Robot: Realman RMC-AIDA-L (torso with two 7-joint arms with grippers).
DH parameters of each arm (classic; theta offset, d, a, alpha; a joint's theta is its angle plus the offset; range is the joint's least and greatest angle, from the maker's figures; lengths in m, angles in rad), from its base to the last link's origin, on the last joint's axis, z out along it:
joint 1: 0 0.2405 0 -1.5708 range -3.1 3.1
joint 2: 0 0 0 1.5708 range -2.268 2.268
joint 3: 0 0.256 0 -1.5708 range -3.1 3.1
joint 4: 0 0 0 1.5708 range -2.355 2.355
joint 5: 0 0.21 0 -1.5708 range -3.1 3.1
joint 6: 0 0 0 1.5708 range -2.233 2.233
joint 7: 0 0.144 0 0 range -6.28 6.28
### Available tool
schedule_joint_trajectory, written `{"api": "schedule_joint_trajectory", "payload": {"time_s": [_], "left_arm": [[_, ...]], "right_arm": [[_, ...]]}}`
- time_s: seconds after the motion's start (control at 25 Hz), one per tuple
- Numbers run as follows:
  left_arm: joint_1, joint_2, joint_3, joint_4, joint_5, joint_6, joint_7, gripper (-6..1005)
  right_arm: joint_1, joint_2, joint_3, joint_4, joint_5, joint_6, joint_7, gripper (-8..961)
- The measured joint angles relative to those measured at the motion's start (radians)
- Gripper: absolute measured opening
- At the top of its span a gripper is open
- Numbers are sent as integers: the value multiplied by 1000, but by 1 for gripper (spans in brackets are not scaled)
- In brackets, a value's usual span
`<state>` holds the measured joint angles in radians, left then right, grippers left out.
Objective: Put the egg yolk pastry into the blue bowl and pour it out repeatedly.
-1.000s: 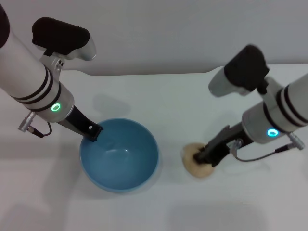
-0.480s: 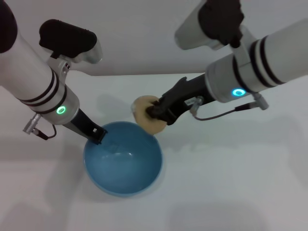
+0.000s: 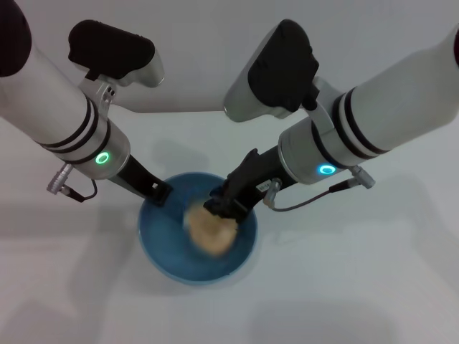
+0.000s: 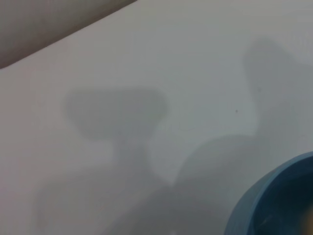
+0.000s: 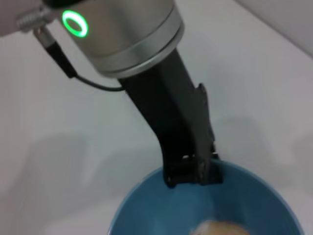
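Head view: 1 egg yolk pastry (image 3: 209,231) sits inside the blue bowl (image 3: 159,253), just under the right gripper (image 3: 221,209). The gripper tip is over the bowl's far-right part, touching or nearly touching the pastry's top; can't tell if its fingers are clamped on it or apart, the pastry is blurred. Left gripper (image 3: 159,193) is clamped on the bowl's far-left rim. Count: 1 bowl, 1 pastry, 2 arms, all over a plain white bench (image 3: 358,287). Green ring light on the left wrist, blue-green one on the right. No readable text or brand.

Left wrist view: only a slice of the blue bowl (image 4: 274,205) at the frame corner, the rest is bench (image 4: 146,58) with arm shadows. Own fingers not in shot.

Right wrist view: looks down at the left gripper (image 5: 191,171) closed over the bowl (image 5: 146,210) rim, one finger inside and one outside. The top of the egg yolk pastry (image 5: 217,228) shows in the bowl, apart from that gripper. No labels.
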<state>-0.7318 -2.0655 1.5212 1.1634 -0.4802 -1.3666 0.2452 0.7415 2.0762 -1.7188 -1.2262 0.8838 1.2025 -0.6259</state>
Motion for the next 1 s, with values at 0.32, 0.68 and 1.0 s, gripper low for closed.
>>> {"api": "schedule_joint_trajectory", "payload": {"time_s": [0.32, 0.68, 1.0], "left_arm": [[0, 1, 6, 12, -6, 17, 4, 28], [38, 5, 54, 28, 4, 154, 5, 28], [167, 1, 320, 194, 121, 504, 0, 27]], "right_arm": [[-16, -5, 128, -14, -33, -27, 14, 323], [-144, -3, 476, -81, -46, -128, 22, 445], [-289, -1, 703, -29, -39, -230, 17, 445]]}}
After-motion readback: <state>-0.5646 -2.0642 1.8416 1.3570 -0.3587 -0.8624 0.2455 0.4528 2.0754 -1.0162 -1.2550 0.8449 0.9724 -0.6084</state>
